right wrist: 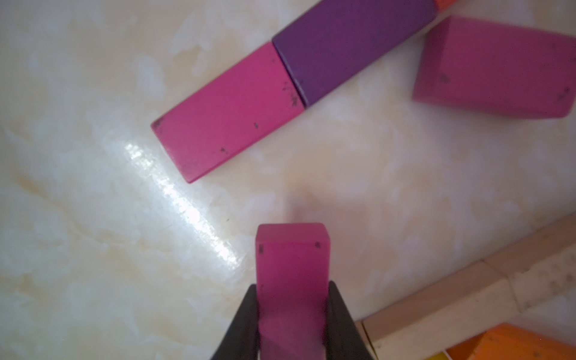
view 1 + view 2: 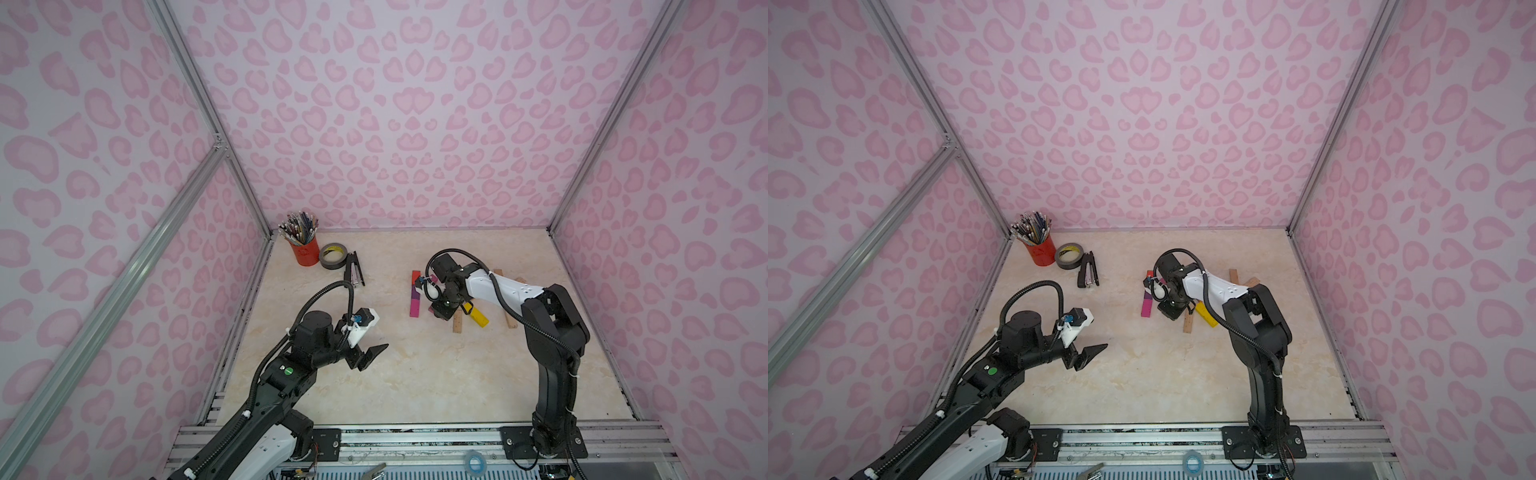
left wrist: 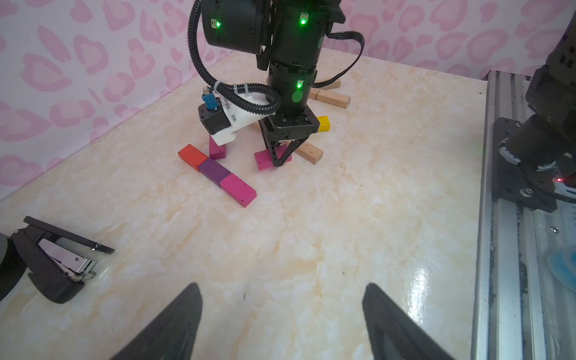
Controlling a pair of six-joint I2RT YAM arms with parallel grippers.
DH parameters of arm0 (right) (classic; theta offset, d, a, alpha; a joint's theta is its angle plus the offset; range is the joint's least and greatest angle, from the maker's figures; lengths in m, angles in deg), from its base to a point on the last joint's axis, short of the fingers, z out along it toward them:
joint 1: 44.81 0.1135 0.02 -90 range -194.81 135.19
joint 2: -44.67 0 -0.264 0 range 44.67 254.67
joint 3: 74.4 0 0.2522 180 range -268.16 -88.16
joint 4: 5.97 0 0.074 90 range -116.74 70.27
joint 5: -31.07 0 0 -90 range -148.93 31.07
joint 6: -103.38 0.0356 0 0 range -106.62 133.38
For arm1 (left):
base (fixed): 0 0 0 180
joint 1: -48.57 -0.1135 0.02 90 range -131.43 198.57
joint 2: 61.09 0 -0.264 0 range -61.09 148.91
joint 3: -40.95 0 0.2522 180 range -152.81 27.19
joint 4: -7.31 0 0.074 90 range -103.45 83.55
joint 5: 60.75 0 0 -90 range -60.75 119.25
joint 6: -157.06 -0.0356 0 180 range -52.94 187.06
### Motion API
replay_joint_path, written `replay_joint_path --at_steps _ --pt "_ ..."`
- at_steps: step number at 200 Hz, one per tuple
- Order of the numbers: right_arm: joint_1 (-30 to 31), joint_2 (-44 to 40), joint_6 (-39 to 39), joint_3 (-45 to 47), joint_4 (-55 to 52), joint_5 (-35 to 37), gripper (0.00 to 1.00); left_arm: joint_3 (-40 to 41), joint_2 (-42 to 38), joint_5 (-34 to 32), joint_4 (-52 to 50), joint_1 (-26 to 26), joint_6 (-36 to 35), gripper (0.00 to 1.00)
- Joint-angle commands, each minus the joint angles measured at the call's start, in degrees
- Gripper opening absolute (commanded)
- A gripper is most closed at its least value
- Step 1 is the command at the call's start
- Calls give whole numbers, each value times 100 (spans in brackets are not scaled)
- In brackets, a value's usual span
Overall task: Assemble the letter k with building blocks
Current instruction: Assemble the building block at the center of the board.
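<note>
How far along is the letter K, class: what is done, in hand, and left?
Done: the stem row of orange, purple and magenta blocks lies straight, with a second magenta block angled beside it. In hand: the right tool is shut on a third magenta block. Left: probably setting that block as the remaining arm. The left tool is open and empty.

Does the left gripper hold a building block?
No, in the left wrist view the left gripper stands open, and only bare table shows between its jaws.
</note>
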State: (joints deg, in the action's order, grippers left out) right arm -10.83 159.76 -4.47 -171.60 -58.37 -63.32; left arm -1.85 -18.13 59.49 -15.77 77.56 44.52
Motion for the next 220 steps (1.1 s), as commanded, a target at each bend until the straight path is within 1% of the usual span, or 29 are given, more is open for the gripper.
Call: replay_joint_path --at_steps 1,63,165,193,207,220 --pt "-46 250 -10 -243 -177 -72 23 16 -22 131 226 -25 -76 83" --pt "-103 847 158 -871 -310 -19 24 79 2 183 326 -104 -86 83" --pt "-160 1354 325 -1532 -417 -63 26 117 46 334 439 -293 -92 83" --pt "-159 1397 361 -1621 -452 -79 29 126 55 369 466 -315 -84 83" --pt "-162 1390 365 -1640 -453 -118 32 135 55 386 488 -331 -83 83" --pt "-155 1356 377 -1649 -453 -174 37 146 55 404 514 -342 -83 83"
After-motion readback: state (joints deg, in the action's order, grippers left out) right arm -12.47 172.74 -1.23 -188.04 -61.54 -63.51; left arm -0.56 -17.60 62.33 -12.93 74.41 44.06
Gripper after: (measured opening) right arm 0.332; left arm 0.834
